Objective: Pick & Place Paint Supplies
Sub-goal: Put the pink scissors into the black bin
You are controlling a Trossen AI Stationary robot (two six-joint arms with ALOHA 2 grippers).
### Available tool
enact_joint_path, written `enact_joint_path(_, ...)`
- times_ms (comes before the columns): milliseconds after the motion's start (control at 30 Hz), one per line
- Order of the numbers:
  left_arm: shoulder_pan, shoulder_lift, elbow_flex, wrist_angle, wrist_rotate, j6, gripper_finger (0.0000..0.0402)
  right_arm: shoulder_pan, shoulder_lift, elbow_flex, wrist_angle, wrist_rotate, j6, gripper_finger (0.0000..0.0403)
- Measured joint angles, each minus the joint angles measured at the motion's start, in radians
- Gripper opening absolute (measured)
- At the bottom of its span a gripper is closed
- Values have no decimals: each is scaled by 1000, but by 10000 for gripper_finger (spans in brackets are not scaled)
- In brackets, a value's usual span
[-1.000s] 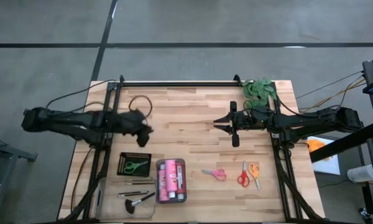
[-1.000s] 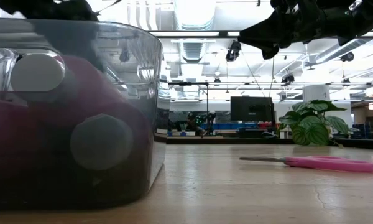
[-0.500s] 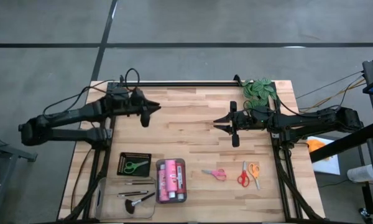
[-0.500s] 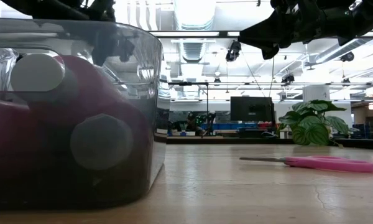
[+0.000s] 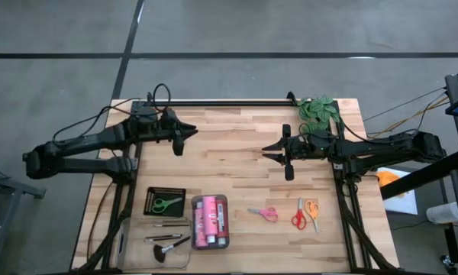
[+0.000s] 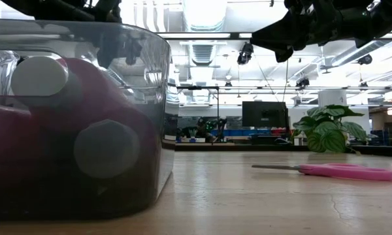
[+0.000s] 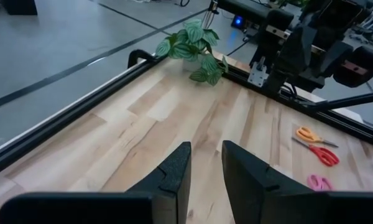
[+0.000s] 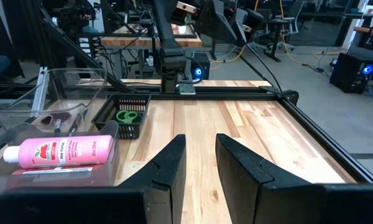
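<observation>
Pink paint bottles (image 5: 210,221) lie in a clear tray (image 5: 210,200) near the table's front edge. Left of it, green scissors (image 5: 164,204) lie in a black tray (image 5: 149,200). Thin brushes and a fluffy brush (image 5: 166,245) rest in another clear tray (image 5: 130,248). Pink scissors (image 5: 264,214), red scissors (image 5: 298,217) and orange scissors (image 5: 313,211) lie flat on the wood. My left gripper (image 5: 185,137) hovers open over the far left of the table, holding nothing (image 7: 205,149). My right gripper (image 5: 278,153) hovers open at mid table, also holding nothing (image 8: 201,142).
A green leafy plant (image 5: 318,109) stands at the far right corner. A black rail (image 5: 214,102) runs along the far edge. Bare wood (image 5: 229,160) lies between the two grippers. In the low view the clear tray of bottles (image 6: 72,124) fills the left side.
My left gripper has swung from above the black tray's far side toward the table's far edge and a little to the right. It rose and turned as it went, then came to rest. It has stayed open.
</observation>
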Motion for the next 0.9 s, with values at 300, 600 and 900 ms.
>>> enact_joint_path(300, 0, 0, 0, -3, 0, 0, 94, 0, 0, 0, 0, 0, 0, 85)
enact_joint_path(600, 0, 0, 0, -20, 0, -1, 93, 0, 0, 0, 0, 0, 0, 85)
enact_joint_path(900, 0, 0, 0, -20, 0, -1, 93, 0, 0, 0, 7, 0, -1, 85)
